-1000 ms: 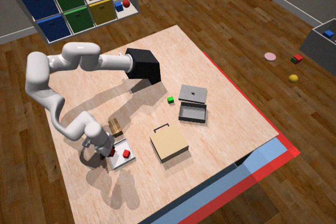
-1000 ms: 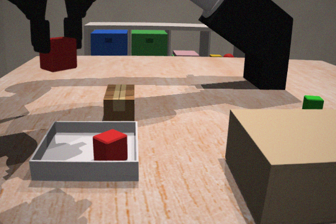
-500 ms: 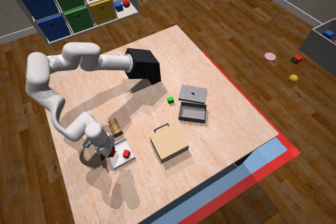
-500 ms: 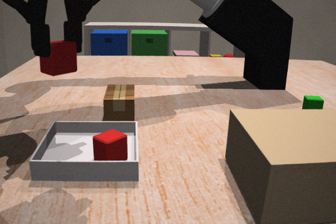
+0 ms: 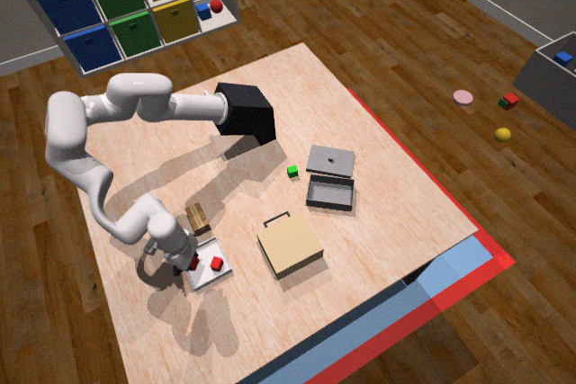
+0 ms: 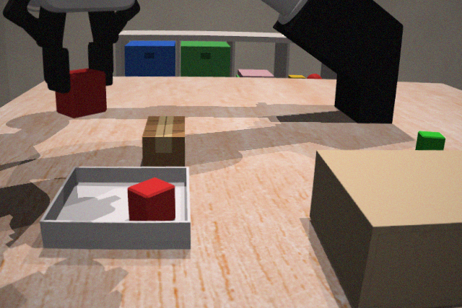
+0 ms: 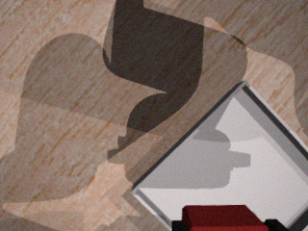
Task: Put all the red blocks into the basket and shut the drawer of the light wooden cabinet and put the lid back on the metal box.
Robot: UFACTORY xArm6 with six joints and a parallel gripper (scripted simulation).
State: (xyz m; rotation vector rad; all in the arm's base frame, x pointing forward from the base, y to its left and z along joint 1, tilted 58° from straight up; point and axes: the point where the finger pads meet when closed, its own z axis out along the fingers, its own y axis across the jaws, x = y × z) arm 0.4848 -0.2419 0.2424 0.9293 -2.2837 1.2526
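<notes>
Wood-plank flooring surrounds a pale wood-grain table [image 5: 372, 212] [image 6: 260, 103] [image 7: 29, 29]: second red block at the basket

Step in hand: transfer of a red block to the basket. The black two-finger gripper [image 5: 184, 265] [image 6: 79, 69] pinches a dark-lit red cube [image 5: 193, 263] [image 6: 81, 94] [image 7: 218, 218] between its fingers, raised near the shallow white-and-grey rectangular basket [image 5: 207, 283] [image 6: 115, 235] [image 7: 188, 137]. Another bright red cube [image 5: 216, 263] [image 6: 151, 200] rests inside the basket.

Next move: centre the held cube over free basket floor, lower it inside the walls, then release. Caution: a release too near the rim could leave it hanging over the edge.

Count, on the table:
- Red cubes: two, one held, one in the basket.
- Small green cube: one [image 5: 292, 171] [image 6: 430, 141], outside the basket.
- Brown taped cardboard box: one [image 5: 198, 218] [image 6: 164, 141]; contents not visible.
- Light wooden cabinet with dark handle: one [image 5: 291, 242] [image 6: 410, 185]; the drawer appears shut.
- Open dark-grey metal box: one [image 5: 330, 207].
- Grey knobbed lid: one [image 5: 320, 156], off, beside the metal box; refitting remains.
</notes>
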